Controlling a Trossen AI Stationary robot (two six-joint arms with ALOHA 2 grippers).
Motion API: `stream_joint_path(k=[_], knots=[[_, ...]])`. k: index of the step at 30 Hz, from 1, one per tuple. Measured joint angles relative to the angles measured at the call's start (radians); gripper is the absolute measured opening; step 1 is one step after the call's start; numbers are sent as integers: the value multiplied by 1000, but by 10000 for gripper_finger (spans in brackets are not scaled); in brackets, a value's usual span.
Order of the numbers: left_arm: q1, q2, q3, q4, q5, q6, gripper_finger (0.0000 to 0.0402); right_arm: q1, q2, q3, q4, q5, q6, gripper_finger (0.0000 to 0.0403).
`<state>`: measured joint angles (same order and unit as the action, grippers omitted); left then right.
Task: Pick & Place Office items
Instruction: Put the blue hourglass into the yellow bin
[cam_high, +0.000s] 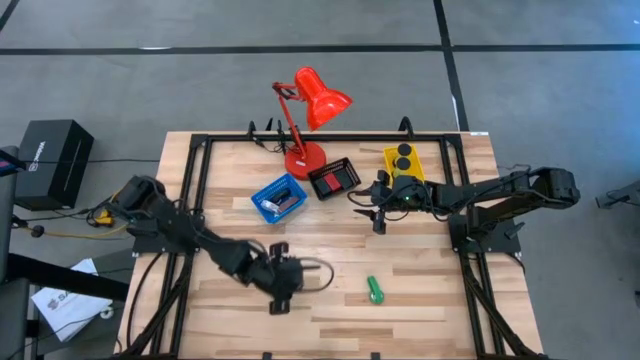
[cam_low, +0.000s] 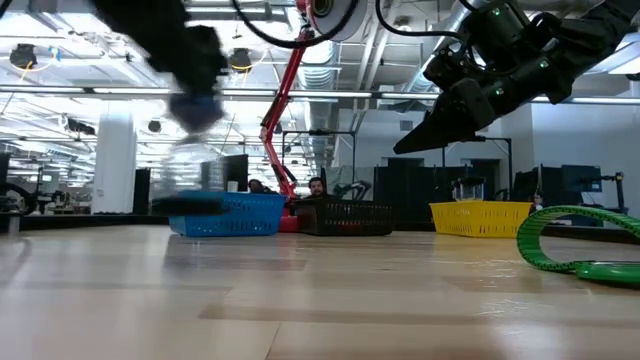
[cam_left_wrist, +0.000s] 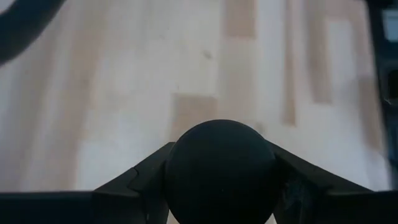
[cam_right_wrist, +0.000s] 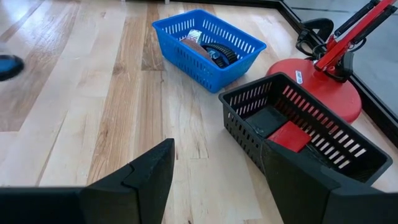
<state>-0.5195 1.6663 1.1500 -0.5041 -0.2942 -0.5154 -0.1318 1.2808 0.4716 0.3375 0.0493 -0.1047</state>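
Observation:
My left gripper (cam_high: 280, 292) hangs over the table's near middle, shut on a black round piece (cam_left_wrist: 219, 171). My right gripper (cam_high: 378, 214) is open and empty, raised above the boards (cam_low: 420, 140) just right of the black tray (cam_right_wrist: 311, 134). That tray holds a red block (cam_right_wrist: 289, 137). A brown bar (cam_right_wrist: 194, 41) and a black ridged piece (cam_right_wrist: 221, 53) lie in the blue tray (cam_high: 279, 197). Two black round pieces (cam_high: 403, 156) sit in the yellow tray (cam_high: 404, 165). A green tool with a looped head lies on the boards, right of my left gripper. My left gripper pinches the black round piece between its two fingers (cam_left_wrist: 146, 177), one on each opposite side of its rounded body (cam_left_wrist: 180, 168). The fingers come from above, pointing down. The piece fills the gap between them and is held up off the boards.
The red desk lamp (cam_high: 305, 150) stands on its round base at the far edge, behind the blue and black trays. A black frame (cam_high: 190, 200) runs round the table. Bare boards lie between the trays and the near edge. A black box (cam_high: 50, 160) sits off the table's left.

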Motion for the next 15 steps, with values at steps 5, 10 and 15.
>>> stream_joint_path(k=[5, 10, 15], knots=[[94, -27, 0, 30, -23, 137, 214, 0, 0, 0, -8, 0, -1, 230], [197, -27, 0, 160, -14, 316, 209, 0, -24, 0, -38, 0, -7, 230], [314, -24, 0, 265, 27, 414, 202, 0, -137, 1, -251, 2, 1, 230]])
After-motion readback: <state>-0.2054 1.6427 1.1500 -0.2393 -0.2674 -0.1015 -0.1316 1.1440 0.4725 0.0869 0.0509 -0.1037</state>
